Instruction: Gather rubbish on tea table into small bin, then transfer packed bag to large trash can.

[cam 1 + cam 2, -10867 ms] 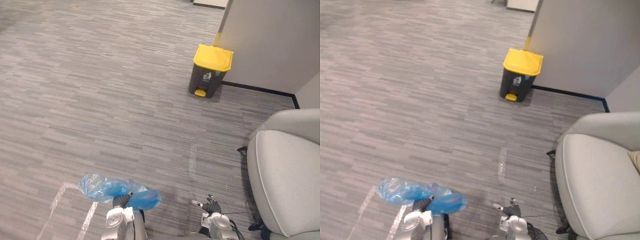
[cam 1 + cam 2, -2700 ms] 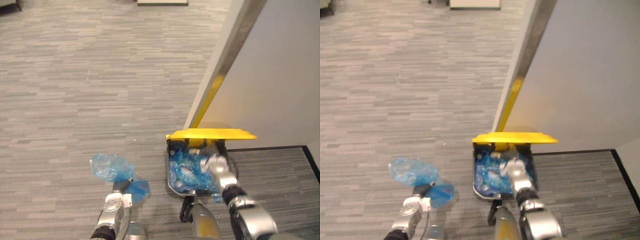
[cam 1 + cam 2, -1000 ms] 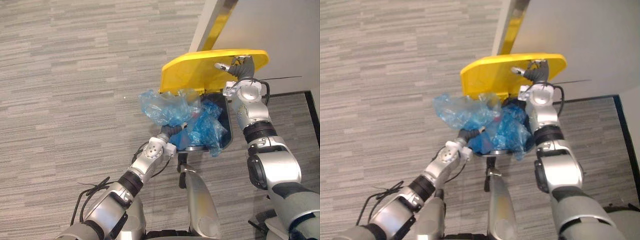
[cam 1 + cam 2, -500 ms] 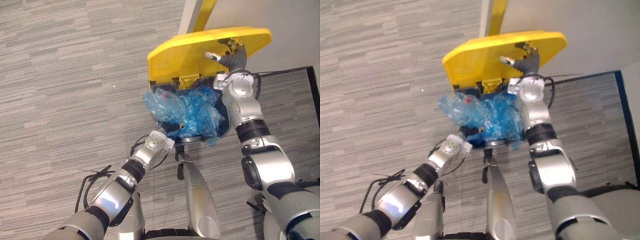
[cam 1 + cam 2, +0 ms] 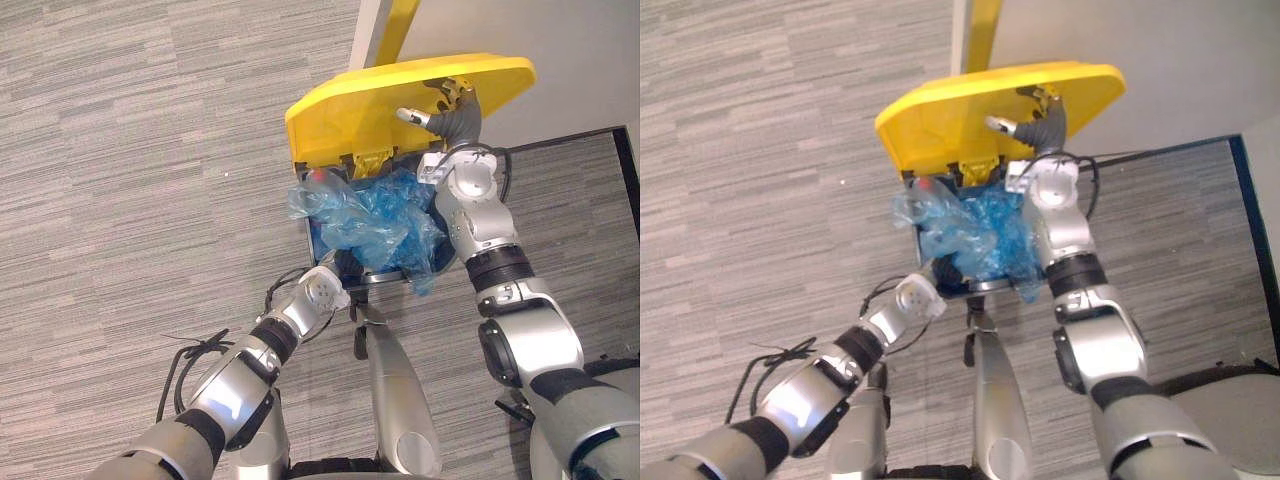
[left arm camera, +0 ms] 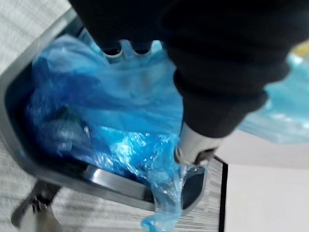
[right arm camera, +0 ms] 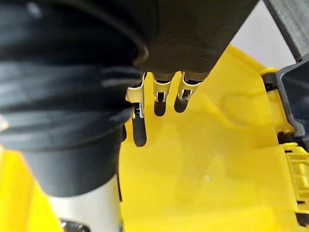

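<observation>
left robot hand (image 5: 325,290): closest thing in, right at the near rim of the large trash can (image 6: 106,181), shoved into blue plastic. Its business end is buried in there, so honestly can't tell if it's clamped on the bag or loose
packed bag (image 5: 335,210): the pale see-through blue one, with something red showing near its top. It sits on the can's opening toward the robot's left and bulges above the rim, so not sunk in yet imo
can itself: dark body, grey rim, standing on the carpet floor (image 5: 120,150) by the wall (image 5: 560,30)
liner (image 5: 405,225): deeper blue, bunched up inside, with a flap hanging out over the near rim. Room looks tight
right robot hand (image 5: 455,120): spread open, fingers (image 7: 139,130) straight and pressed against the underside of the lid, holding nothing
yellow lid (image 5: 340,120): tipped up and back, propped by that hand
risk 1: the bag rides high on the left edge, so if it's let go there it could roll off onto the carpet
risk 2: if the right hand slips on that smooth plastic, the lid drops onto the bag and the left hand
risk 3: pulling the left hand out could drag the bag back out or snag the liner flap
</observation>
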### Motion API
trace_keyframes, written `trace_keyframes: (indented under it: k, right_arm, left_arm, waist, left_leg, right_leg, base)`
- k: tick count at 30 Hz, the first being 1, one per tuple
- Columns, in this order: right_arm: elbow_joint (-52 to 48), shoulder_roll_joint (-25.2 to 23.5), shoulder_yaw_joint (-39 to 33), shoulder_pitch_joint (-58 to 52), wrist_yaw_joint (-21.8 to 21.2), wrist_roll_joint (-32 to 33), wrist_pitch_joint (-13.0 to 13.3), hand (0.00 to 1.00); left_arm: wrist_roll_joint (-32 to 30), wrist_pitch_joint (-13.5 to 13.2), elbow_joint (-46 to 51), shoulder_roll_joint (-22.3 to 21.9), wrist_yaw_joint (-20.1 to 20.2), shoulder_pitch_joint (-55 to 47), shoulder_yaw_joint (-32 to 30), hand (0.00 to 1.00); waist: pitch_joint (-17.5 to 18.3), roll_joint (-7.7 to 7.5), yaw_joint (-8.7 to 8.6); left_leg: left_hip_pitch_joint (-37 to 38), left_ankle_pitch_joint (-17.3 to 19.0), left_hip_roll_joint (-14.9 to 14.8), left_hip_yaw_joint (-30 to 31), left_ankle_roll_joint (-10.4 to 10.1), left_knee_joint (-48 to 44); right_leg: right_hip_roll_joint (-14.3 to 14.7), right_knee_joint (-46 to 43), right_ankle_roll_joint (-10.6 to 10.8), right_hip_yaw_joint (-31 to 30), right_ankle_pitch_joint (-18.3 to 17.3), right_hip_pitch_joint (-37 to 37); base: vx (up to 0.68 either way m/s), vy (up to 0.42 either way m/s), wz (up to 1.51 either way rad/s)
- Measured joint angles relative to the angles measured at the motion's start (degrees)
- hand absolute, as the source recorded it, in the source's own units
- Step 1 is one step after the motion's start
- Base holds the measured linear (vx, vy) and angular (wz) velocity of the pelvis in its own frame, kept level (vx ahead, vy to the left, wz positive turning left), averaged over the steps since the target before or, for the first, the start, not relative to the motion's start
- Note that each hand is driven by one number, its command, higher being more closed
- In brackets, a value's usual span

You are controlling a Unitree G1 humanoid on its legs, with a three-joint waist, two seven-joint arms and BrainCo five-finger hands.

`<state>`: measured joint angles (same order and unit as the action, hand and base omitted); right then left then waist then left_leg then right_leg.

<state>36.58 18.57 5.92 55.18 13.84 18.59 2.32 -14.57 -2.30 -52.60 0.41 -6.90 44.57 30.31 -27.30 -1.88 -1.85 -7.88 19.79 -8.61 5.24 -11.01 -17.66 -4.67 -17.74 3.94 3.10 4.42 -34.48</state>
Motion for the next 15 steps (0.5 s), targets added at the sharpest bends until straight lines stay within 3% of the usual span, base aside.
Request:
trace_keyframes:
  k: [6,9,15]
  right_arm:
    - [0.2,-0.4,1.2,-7.4,-1.4,-0.6,0.1,0.0]
    - [0.3,-0.5,1.1,-14.4,-1.8,-2.3,0.1,0.0]
    - [0.4,-2.8,-0.9,-26.0,-4.2,-7.0,-0.1,0.0]
  left_arm:
    - [1.4,-0.3,3.9,3.2,-0.3,-6.0,-1.3,0.0]
    - [4.0,-1.3,9.0,5.8,-0.2,-14.7,-4.4,0.0]
    - [9.3,-2.3,14.3,9.7,1.6,-30.4,-12.0,0.0]
  waist:
    - [3.4,0.27,0.15]
    - [6.5,1.02,0.53]
    - [8.5,2.14,1.33]
  left_leg:
    - [2.2,-0.1,0.0,0.2,0.3,0.9]
    - [3.4,0.0,0.0,0.1,0.7,1.4]
    - [8.7,0.6,0.5,-0.1,1.9,1.4]
  right_leg:
    - [0.0,2.5,0.1,0.4,0.4,3.1]
    - [0.0,5.6,0.9,0.6,2.0,5.6]
    - [-0.2,8.0,0.7,0.4,3.2,11.8]
  base:
    - [0.0,-0.011,0.01]
    - [0.01,0.025,-0.01]
    - [0.02,0.059,-0.05]
